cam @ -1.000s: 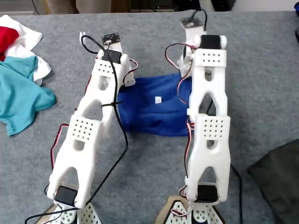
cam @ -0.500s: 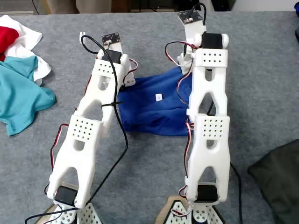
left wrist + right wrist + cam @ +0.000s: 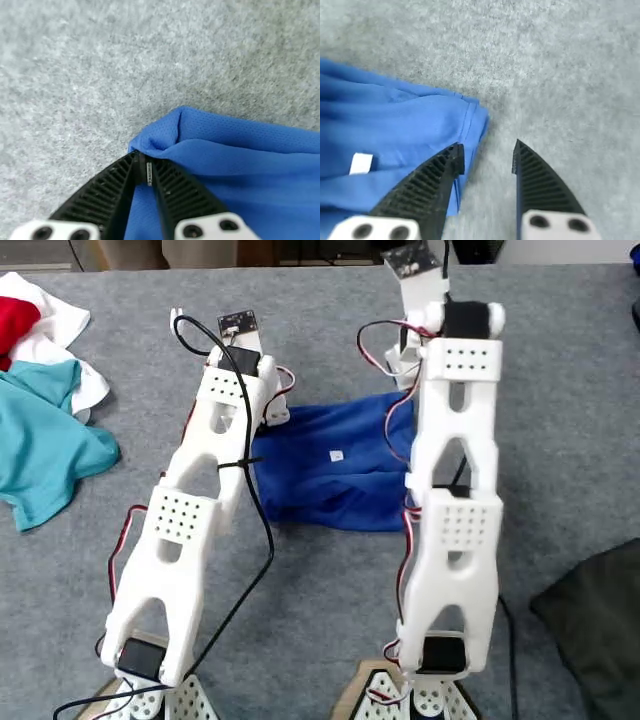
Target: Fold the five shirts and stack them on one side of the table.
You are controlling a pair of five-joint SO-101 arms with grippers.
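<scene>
Two far corners of the blue shirt (image 3: 330,475) at the centre of the table (image 3: 560,360): the left gripper (image 3: 145,172) clamps the ten-o'clock one, likely anchoring the fold, and the right gripper (image 3: 487,155) hovers part-open above the two-o'clock one.

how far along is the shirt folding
Done: no folded stack yet. In hand: the blue shirt looks partly folded mid-table, left claw shut on one corner, right claw open over another. Left: teal shirt, white shirt, red shirt heaped at one edge, dark cloth at the other.
</scene>
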